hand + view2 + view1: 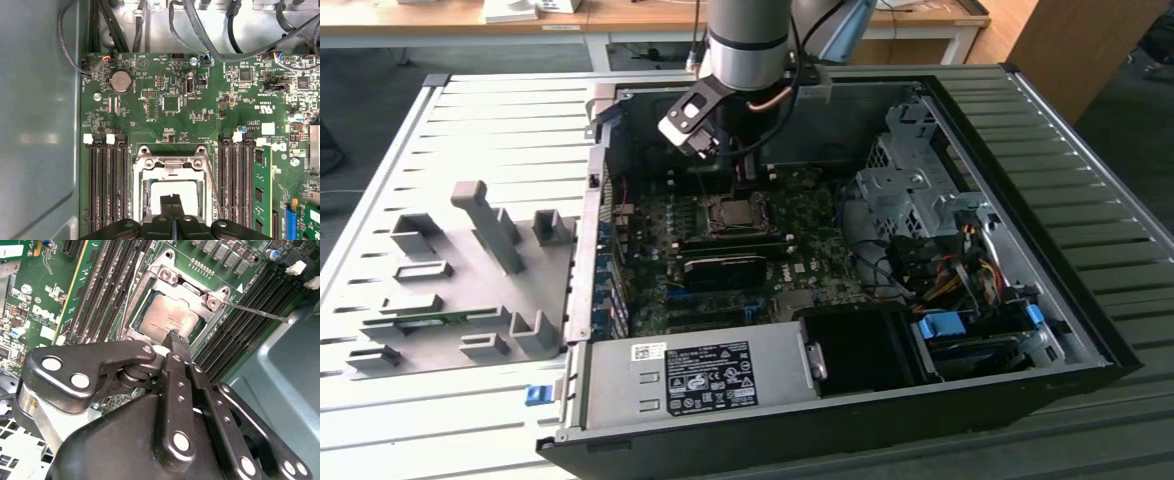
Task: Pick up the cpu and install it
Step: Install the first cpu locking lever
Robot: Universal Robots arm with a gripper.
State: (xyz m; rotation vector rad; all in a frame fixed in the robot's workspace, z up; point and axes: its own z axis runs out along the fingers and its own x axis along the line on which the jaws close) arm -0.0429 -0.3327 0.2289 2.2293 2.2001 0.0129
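Note:
The cpu [164, 316] lies flat in the motherboard socket with its silver-grey top plate up, and the metal socket frame [169, 275] surrounds it. It also shows in the exterior view as the cpu [734, 212] and, very bright, in the first wrist view as the cpu [172, 188]. My gripper [172, 201] hangs directly over the chip, its two black fingers pressed together with nothing between them. In the second wrist view the gripper [175, 336] has its tips just above the plate's near edge; contact cannot be told. In the exterior view the gripper [736, 185] reaches down into the open case.
A thin metal lever [260, 314] sticks out beside the socket. Memory slots [107, 185] flank it on both sides. The case holds a power supply [707, 375], a drive cage [921, 180] and cable bundles [961, 270]. Grey fixture blocks [467, 290] stand on the exterior view's left.

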